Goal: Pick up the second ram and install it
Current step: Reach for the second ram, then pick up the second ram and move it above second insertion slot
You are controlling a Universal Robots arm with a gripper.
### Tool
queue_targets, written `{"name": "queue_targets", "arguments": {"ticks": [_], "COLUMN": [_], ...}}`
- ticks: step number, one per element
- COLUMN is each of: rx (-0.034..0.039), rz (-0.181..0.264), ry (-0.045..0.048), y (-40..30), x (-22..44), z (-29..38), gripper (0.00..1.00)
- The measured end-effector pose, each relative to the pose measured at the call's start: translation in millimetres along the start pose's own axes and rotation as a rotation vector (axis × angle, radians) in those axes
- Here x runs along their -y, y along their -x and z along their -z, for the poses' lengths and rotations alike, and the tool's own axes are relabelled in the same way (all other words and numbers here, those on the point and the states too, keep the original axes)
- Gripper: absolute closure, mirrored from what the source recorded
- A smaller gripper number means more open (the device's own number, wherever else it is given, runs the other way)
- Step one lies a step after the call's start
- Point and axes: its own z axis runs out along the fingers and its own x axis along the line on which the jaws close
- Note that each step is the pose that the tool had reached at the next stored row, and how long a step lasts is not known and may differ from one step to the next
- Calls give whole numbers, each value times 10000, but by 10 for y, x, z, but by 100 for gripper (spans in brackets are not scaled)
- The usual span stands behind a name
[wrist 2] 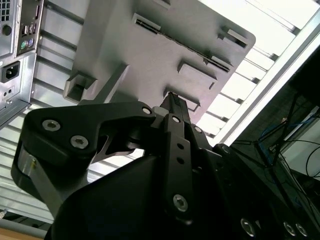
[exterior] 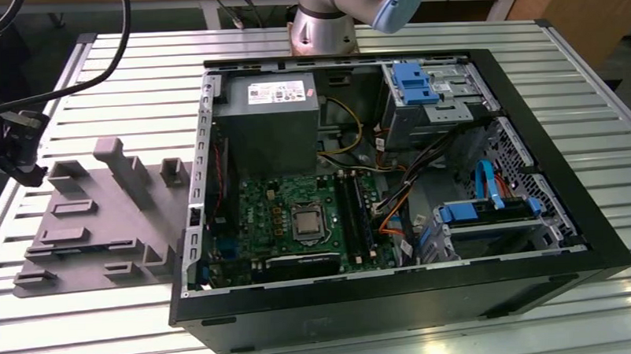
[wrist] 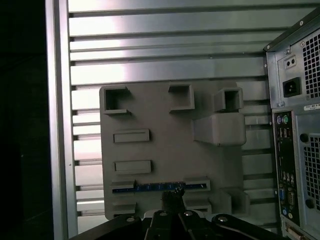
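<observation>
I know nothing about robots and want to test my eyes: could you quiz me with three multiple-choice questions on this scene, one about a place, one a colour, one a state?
1. Where is the gripper? A inside the computer case; B above the grey tray; C over the floor.
2. What colour are the drive brackets? A blue; B red; C yellow.
3. How is the computer case? A closed; B lying open; C standing upright.
Answers: B, both wrist views show it over the tray, near the second ram in its slot; A, the exterior view shows them blue; B, its motherboard is exposed.
</observation>
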Motion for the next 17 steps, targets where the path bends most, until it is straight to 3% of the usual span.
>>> {"name": "queue_targets", "arguments": {"ticks": [10,17], "rx": [0,-1], "rz": [0,0], "ry": [0,0], "y": [-5,-5], "x": [13,14], "z": [-66,-75], "gripper": [89,89]}}
